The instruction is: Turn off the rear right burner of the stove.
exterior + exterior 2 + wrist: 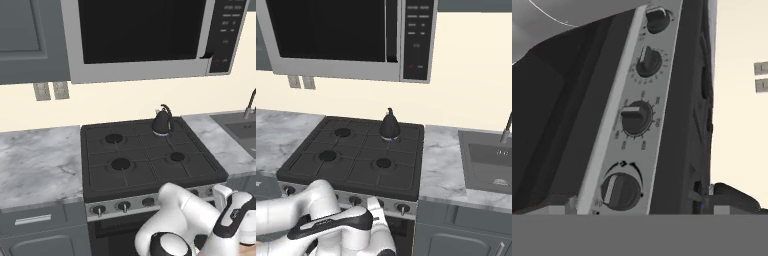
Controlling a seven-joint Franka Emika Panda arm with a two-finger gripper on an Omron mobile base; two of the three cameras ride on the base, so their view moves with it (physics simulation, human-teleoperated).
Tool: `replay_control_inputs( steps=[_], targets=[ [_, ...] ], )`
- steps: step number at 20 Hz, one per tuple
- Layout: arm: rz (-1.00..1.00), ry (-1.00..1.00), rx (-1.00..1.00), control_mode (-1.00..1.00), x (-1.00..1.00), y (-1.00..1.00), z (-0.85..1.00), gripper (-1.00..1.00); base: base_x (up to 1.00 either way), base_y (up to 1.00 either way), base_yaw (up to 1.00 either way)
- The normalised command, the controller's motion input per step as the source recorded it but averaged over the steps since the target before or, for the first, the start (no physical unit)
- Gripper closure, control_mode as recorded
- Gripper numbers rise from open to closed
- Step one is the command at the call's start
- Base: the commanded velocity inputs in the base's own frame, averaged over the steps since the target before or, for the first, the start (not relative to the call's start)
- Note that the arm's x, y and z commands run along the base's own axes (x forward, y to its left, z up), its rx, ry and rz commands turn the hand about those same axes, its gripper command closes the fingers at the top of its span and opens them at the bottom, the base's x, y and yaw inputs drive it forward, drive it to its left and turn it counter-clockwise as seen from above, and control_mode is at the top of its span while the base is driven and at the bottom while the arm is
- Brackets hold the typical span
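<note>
The black stove has a small black kettle standing on the rear right burner, where a pale bluish ring shows under the kettle. Small dark knobs line its silver front strip. My arm is bent low in front of that strip. In the rolled hand view several knobs run up the strip, and the nearest knob sits just ahead of my open gripper, not touching it. Nothing is between the fingers.
A large silver-framed microwave hangs above the stove. Marble counters flank it, with a sink and faucet to the right. The dark oven door lies below the knob strip.
</note>
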Motion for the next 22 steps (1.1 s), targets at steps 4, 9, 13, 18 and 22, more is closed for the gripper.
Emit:
replay_control_inputs(
  steps=[4, 9, 13, 18, 22],
  targets=[
    [0.05, 0.00, 0.13, -1.00, 0.33, 0.00, -0.01, -1.00, 0.00, 0.00, 0.00],
    [0.09, 0.00, 0.13, -1.00, 0.47, 0.03, -0.02, -1.00, 0.00, 0.00, 0.00],
    [0.08, -0.02, 0.05, -1.00, 0.53, 0.17, -0.02, -1.00, 0.00, 0.00, 0.00],
    [0.09, -0.02, 0.01, -1.00, 0.27, 0.19, -0.13, -1.00, 0.00, 0.00, 0.00],
    [0.08, -0.05, 0.00, -1.00, 0.11, 0.20, -0.31, -1.00, 0.00, 0.00, 0.00]
  ],
)
